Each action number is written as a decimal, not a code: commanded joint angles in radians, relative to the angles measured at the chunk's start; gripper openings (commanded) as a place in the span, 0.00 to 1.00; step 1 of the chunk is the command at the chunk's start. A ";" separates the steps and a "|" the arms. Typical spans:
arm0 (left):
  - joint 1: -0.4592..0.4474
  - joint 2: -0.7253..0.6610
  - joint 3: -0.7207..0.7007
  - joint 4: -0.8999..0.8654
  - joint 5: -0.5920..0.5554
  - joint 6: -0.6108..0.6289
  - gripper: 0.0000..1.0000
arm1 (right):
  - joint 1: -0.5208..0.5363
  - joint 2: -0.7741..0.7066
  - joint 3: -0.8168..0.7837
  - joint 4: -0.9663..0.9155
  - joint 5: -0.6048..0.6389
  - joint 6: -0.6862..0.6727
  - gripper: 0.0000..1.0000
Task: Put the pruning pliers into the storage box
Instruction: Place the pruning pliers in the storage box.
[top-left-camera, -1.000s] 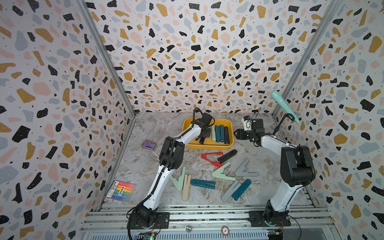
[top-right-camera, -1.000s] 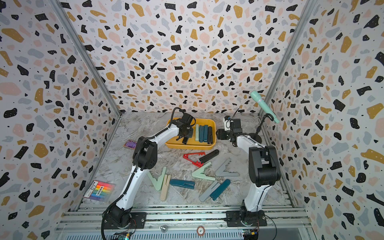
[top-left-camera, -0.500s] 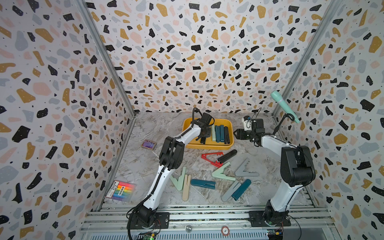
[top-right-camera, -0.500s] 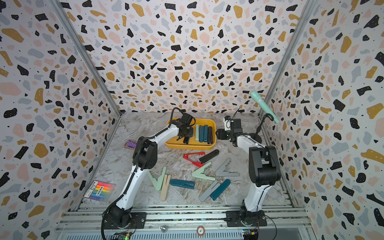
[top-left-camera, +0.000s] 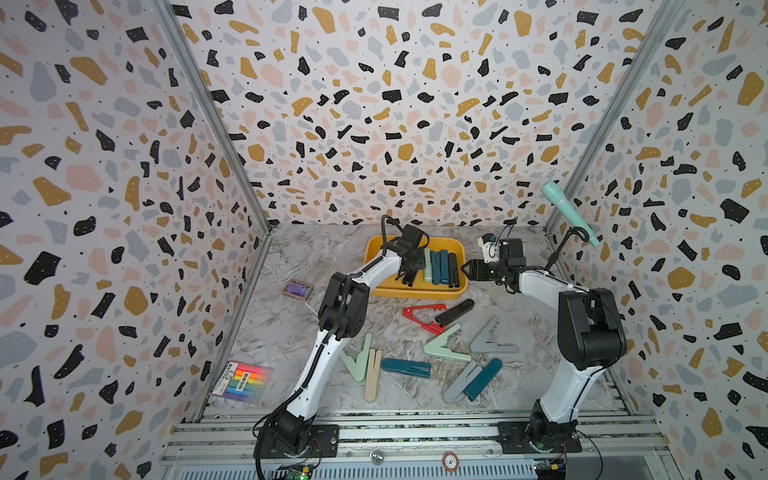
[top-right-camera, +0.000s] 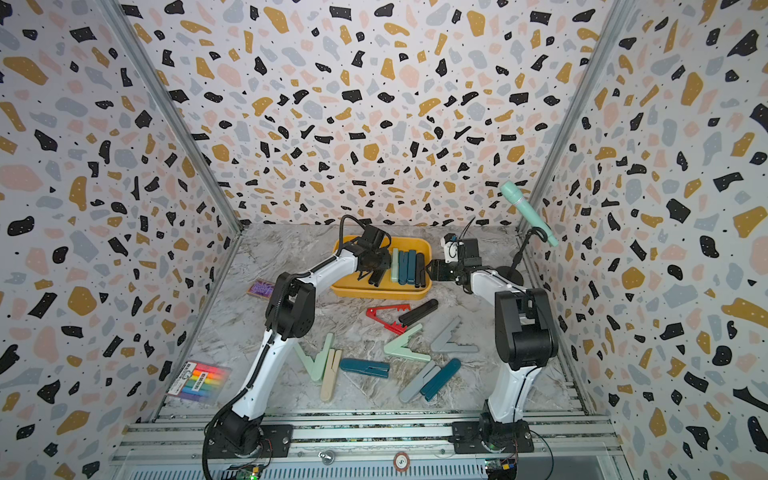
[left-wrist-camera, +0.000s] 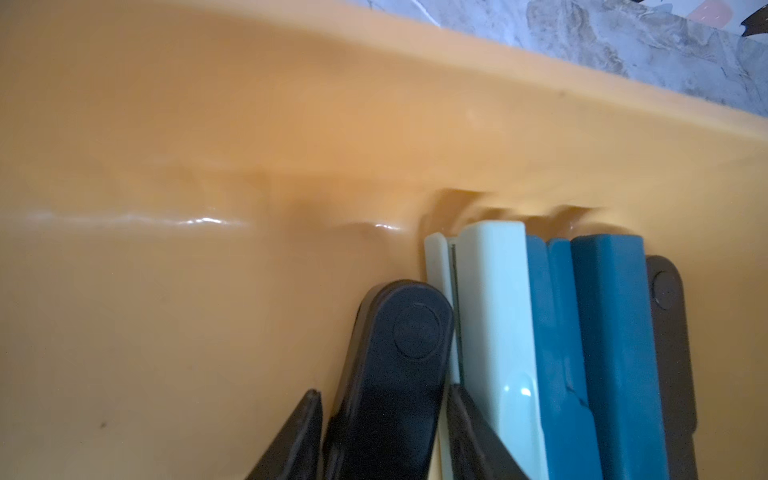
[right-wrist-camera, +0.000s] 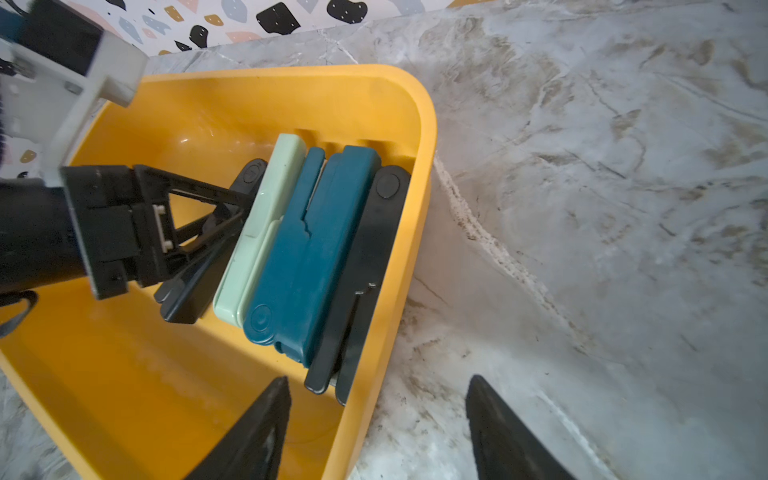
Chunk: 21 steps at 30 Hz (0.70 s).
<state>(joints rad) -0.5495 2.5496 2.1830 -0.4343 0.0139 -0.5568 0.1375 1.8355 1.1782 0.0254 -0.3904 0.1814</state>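
Jaws of the left gripper (left-wrist-camera: 382, 390) stand apart astride black pruning pliers (left-wrist-camera: 399, 353), nestled against the mint pair (left-wrist-camera: 490, 311), apparently to save storage box (left-wrist-camera: 208, 124) room; right gripper (right-wrist-camera: 378, 379) gapes empty.

Even, diffuse light filled the scene in both top views, shadows soft, walls (top-left-camera: 374, 104) bowing toward the frame edges. The left wrist view was soft and blurred, glare streaking the box (left-wrist-camera: 199, 220); the right wrist view was sharper.

Terrazzo-speckled walls (top-left-camera: 374, 104) enclose a grey marbled floor (top-left-camera: 286, 328), with aluminium rails (top-left-camera: 415, 430) along the front.
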 joint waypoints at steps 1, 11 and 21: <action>0.002 -0.013 -0.038 0.074 0.054 -0.052 0.48 | 0.004 0.005 0.041 -0.013 -0.025 0.009 0.69; 0.023 -0.097 -0.139 0.114 0.093 -0.057 0.48 | 0.004 -0.002 0.036 -0.029 -0.018 0.006 0.69; 0.023 -0.162 -0.230 0.128 0.129 -0.052 0.44 | -0.001 -0.023 0.037 -0.049 0.002 0.001 0.69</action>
<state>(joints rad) -0.5282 2.4397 1.9793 -0.3206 0.1139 -0.6132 0.1375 1.8370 1.1851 0.0067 -0.3958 0.1822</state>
